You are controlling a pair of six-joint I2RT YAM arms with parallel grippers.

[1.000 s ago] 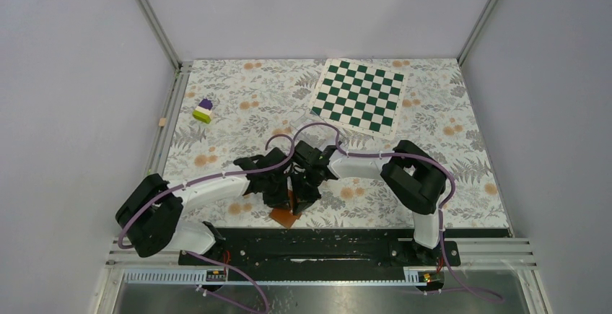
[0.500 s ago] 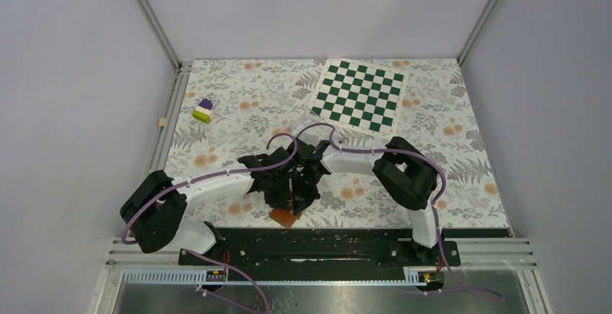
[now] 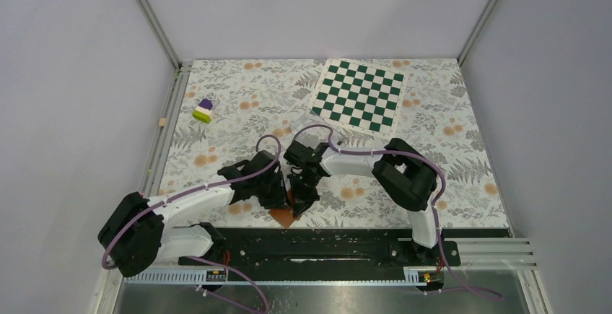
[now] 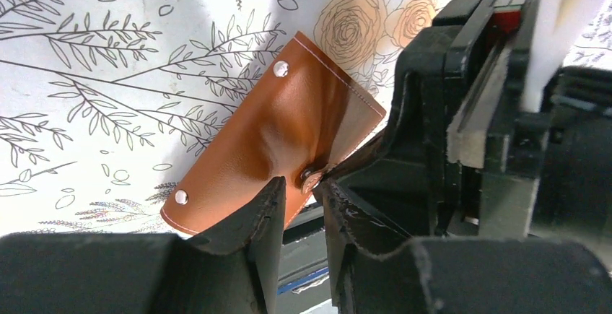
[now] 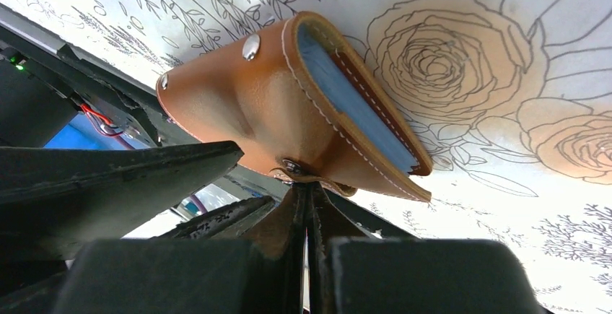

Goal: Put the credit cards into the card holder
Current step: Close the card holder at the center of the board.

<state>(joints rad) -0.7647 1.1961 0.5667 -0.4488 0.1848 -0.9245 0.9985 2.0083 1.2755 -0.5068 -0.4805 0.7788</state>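
The card holder [image 3: 284, 216] is a brown leather wallet with silver snaps, at the table's near edge between both arms. It is folded, with its pale blue-grey inner pockets showing along the open side [image 5: 361, 123]. My right gripper [image 5: 309, 193] is shut on the card holder's snap tab, from below in its own view. My left gripper [image 4: 298, 188] stands slightly open just beside that tab, and its fingertips [image 4: 270, 191] frame the wallet's brown outer face [image 4: 289, 130] with a clear gap between them. In the top view the left gripper [image 3: 281, 195] and right gripper [image 3: 299, 197] almost touch. The credit cards are out of view.
A green-and-white chessboard mat [image 3: 359, 96] lies at the back right. A purple-and-green block [image 3: 203, 110] and a small tan piece [image 3: 163, 121] sit at the back left. The black base rail [image 3: 317, 245] runs right in front of the wallet.
The left gripper's jaws have parted a little and the gripper has turned slightly. The right gripper stays shut on the tab, shifted slightly left.
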